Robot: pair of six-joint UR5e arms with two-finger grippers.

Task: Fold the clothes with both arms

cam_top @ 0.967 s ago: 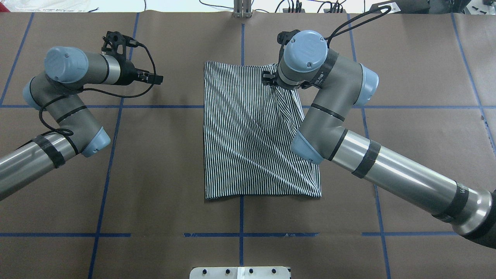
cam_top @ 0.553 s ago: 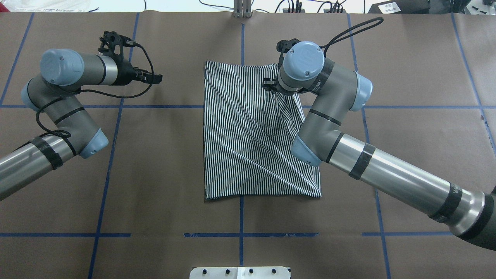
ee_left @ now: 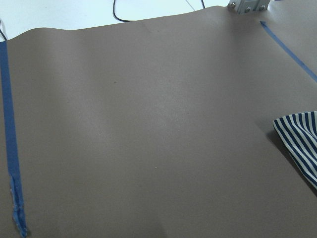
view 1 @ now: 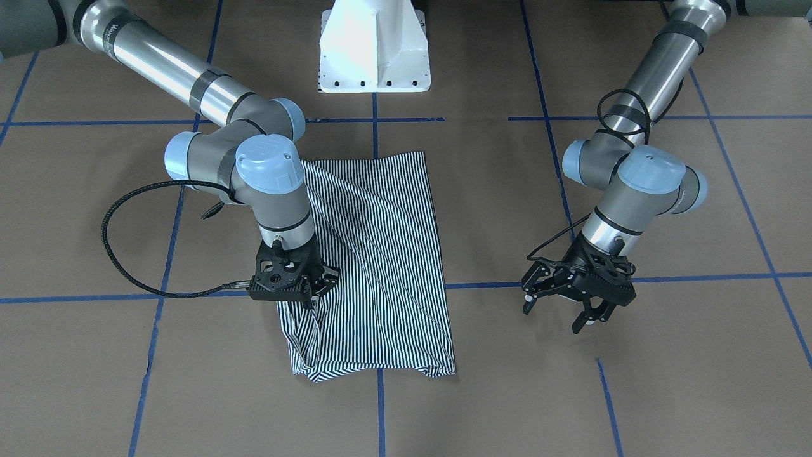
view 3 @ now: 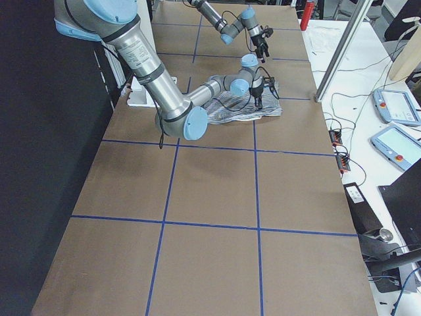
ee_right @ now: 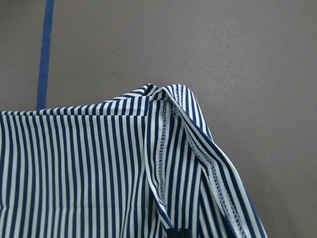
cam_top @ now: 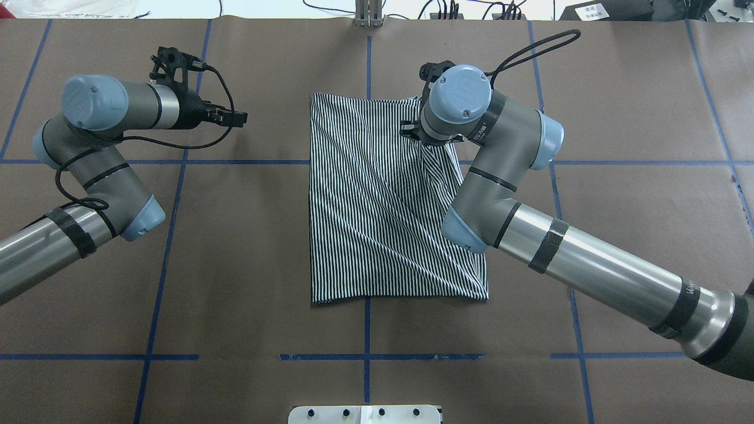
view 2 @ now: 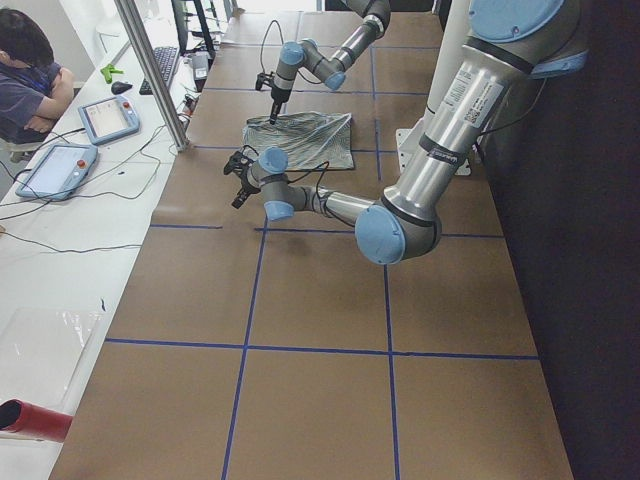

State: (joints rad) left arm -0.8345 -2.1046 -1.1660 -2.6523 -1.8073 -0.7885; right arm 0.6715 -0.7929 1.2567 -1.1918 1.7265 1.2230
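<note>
Right hand [view 1: 309, 299] closing on shirt [cam_top: 377, 224] fold; left hand [view 1: 554, 316] released (well apart from shirt's edge), above bare desk [cam_top: 235, 265].

Bare worktop [cam_top: 247, 235] lies between the left pincer [cam_top: 238, 119] and the striped shirt [cam_top: 377, 224], giving room to pass. The right arm [cam_top: 500, 194] overhangs the shirt's right edge and bars that side.

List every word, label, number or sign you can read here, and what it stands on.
No text reads clearly.
Lettering on right arm: cut off, blurred.
Lettering on left arm: too small.
White label, overhead view's top right: too small.
Striped shirt: no text shows.
</note>
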